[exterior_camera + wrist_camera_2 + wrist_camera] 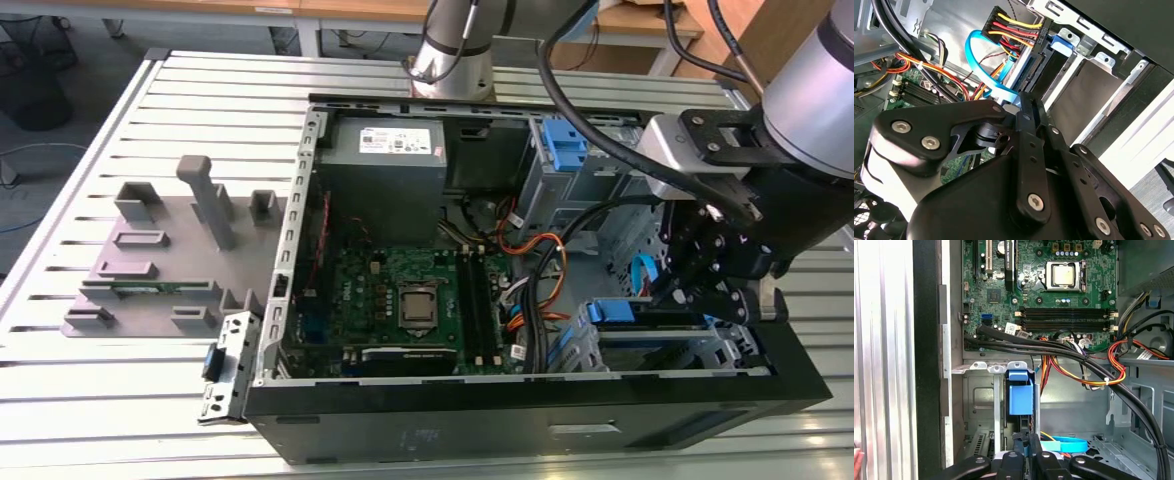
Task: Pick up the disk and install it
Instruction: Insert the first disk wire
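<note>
The disk (1020, 392) stands on edge in a slot of the metal drive cage (979, 390) at the case's front corner, its blue carrier tab showing. In the exterior view the disk (627, 312) lies across the cage at the lower right. My gripper (1022, 440) hangs directly over the disk's connector end, shut with nothing between its fingers. In the second wrist view the gripper (1026, 100) has its tip just short of the disk's (1030, 67) end, where a power plug (1014, 30) with yellow, red and black wires and a blue data cable (981, 65) sit.
The open computer case (534, 410) lies on a slatted metal table (120, 400). Inside are the motherboard (400, 300), the grey power supply (387, 145), a blue latch on the drive bay and thick black cables (1064, 352) crossing near the cage. A grey fixture (174, 250) stands left of the case.
</note>
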Tool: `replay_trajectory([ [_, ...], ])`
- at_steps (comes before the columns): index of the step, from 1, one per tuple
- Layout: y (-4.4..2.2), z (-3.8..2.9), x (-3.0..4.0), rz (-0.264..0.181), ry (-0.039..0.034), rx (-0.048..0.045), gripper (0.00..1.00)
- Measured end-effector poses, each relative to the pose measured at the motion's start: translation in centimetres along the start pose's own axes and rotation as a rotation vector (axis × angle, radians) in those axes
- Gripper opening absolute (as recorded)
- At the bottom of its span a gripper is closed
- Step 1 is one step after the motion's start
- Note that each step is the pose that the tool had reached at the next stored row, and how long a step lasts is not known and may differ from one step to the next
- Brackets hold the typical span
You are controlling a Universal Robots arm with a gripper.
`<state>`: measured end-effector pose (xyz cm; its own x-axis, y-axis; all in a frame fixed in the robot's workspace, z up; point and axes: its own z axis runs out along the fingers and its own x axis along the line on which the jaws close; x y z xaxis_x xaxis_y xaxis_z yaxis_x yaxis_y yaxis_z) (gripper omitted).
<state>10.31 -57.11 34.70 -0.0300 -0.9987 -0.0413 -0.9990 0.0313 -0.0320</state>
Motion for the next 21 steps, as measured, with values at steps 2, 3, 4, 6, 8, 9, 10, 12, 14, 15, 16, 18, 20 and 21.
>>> replay_trajectory([
  [2,0.0,0.03,-0.01,0.0,-0.0002,0.0,0.16],
  [3,0.0,0.03,-0.04,0.0,-0.0001,0.0,0.16],
  [4,0.0,0.04,-0.09,0.0,-0.0001,0.0,0.16],
  [6,0.0,0.07,-0.22,0.0,-0.0001,0.0,0.16],
  [8,0.01,0.09,-0.32,0.0,-0.0001,0.0,0.16],
  [9,0.01,0.09,-0.32,0.0,0.0,0.0,0.16],
  [10,0.01,0.09,-0.33,0.0,-0.0001,0.0,0.16],
  [12,-0.02,0.1,-0.33,0.0,0.0001,0.0,0.16],
  [14,-0.18,0.12,-0.34,0.0,0.0,0.0,0.16],
  [15,-0.21,0.12,-0.35,0.0,0.0,0.0,0.16],
  [16,-0.2,0.12,-0.34,0.0,0.0,0.0,0.16],
  [18,-0.21,0.12,-0.34,0.0,0.0,0.0,0.16],
  [20,-0.22,0.12,-0.34,0.0,0.0,0.0,0.16],
  [21,-0.22,0.12,-0.34,0.0,0.0001,0.0,0.16],
])
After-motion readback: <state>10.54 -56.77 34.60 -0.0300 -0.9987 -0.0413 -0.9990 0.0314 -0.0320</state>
